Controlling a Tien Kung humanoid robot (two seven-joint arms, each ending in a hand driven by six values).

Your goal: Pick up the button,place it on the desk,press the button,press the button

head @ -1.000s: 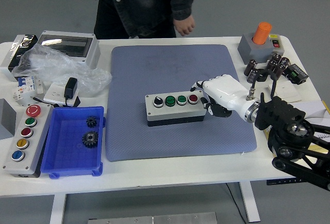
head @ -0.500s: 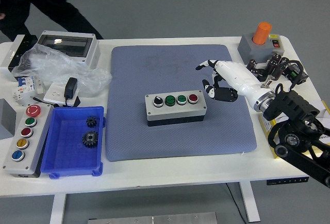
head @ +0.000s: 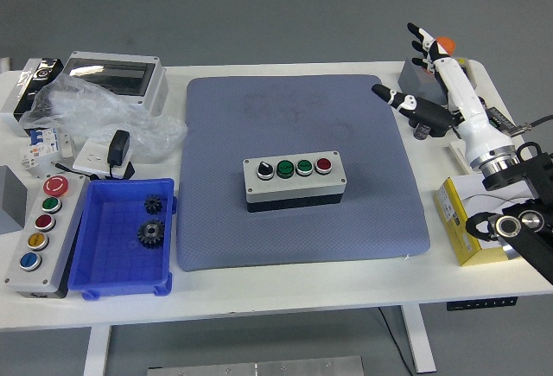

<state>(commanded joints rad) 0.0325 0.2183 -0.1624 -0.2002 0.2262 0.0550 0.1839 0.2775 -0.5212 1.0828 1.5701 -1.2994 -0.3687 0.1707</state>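
Observation:
A grey button box (head: 295, 181) lies in the middle of the blue-grey mat (head: 302, 229). On top it has a black selector switch, two green buttons and a red button. My right hand (head: 423, 82) is white with black fingertips. It is raised over the table's right side, well away from the box, fingers spread and holding nothing. The left arm is not in view.
A second grey box (head: 36, 234) with several coloured buttons lies at the left front. Beside it a blue tray (head: 91, 272) holds two black gears. A clear-lidded enclosure (head: 117, 78), plastic bag and adapter are at the left back. An orange-capped unit (head: 436, 60) and a yellow box (head: 462, 220) are at the right.
My right hand has let go of the box's right end, lifted and swung back to the right with fingers spread. The person at the far side has walked out of view.

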